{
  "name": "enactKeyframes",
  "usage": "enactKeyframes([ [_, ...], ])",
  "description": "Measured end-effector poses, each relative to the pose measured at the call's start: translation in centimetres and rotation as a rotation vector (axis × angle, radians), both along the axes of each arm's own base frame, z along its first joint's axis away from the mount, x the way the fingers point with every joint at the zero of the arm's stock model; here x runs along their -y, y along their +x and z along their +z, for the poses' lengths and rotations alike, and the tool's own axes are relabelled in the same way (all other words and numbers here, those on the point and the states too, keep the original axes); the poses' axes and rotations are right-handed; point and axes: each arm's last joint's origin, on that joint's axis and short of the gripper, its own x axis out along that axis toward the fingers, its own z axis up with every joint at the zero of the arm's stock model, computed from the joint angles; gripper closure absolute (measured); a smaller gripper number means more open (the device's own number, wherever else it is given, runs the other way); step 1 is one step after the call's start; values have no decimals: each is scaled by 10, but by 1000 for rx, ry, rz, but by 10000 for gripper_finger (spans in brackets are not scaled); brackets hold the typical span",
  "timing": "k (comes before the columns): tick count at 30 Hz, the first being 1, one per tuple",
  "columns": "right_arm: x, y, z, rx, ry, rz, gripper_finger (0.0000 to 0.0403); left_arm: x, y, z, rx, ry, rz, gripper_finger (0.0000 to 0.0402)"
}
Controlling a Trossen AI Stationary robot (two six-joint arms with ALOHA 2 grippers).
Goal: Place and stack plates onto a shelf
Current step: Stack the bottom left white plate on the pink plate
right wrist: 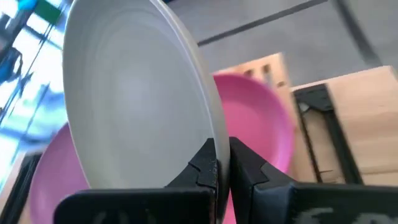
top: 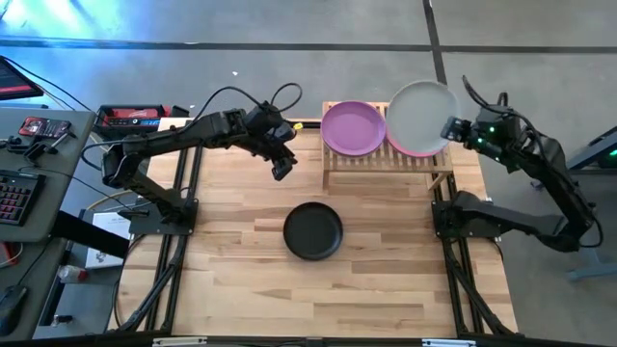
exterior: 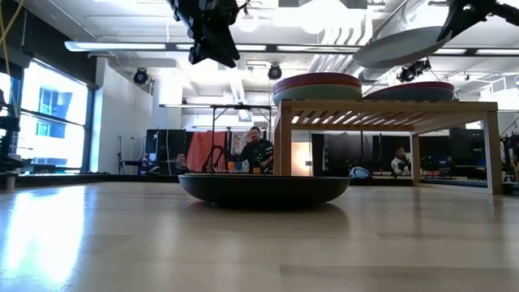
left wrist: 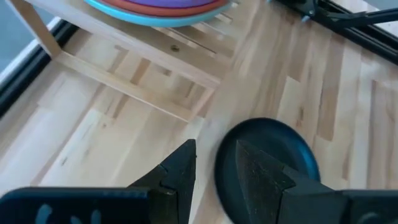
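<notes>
**Ana:** Low view first: what sits nearest?

**Ben:** The black plate (exterior: pixel 263 188), flat on the wooden tabletop (exterior: pixel 122 243), in front of the bamboo shelf (exterior: pixel 385 109). From above it lies near the table's middle, well apart from both grippers.

**Ana:** And the left gripper?

**Ben:** The left gripper (top: pixel 281 166) hangs above the table, to the left of the shelf's left end. Its own wrist view shows the fingers (left wrist: pixel 180 174) spread apart with nothing between them; the black plate shows partly behind one finger, cut off at the picture's edge.

**Ana:** What is on the shelf?

**Ben:** On its left half a stack topped by a purple plate (top: pixel 353 126). The left wrist view shows only the stack's edge: purple, an orange-red rim (left wrist: pixel 158 9), a blue rim (left wrist: pixel 155 20) lowest. How many lie under the top one I cannot tell. On the right half lies a pink plate (top: pixel 415 147), mostly covered from above.

**Ana:** Covered by what?

**Ben:** The off-white plate (top: pixel 420 117), tilted and held over the shelf's right half. The right gripper (top: pixel 451 129) pinches its rim; in the right wrist view the fingers (right wrist: pixel 208 165) are pressed onto that edge, pink showing behind. Whether the plate touches the pink one I cannot tell.

**Ana:** Beyond the table?

**Ben:** People (exterior: pixel 258 150) seated in the room, small and dim.
</notes>
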Motion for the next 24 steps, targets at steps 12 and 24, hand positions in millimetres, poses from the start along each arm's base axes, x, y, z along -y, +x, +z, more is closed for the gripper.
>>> enactKeyframes([
  [12,5,-1,-11,49,156,-250,403,-13,-16,-8,-141,40,-56,300],
  [24,19,14,-19,35,256,-354,403,-13,-19,-10,-180,77,-120,300],
])
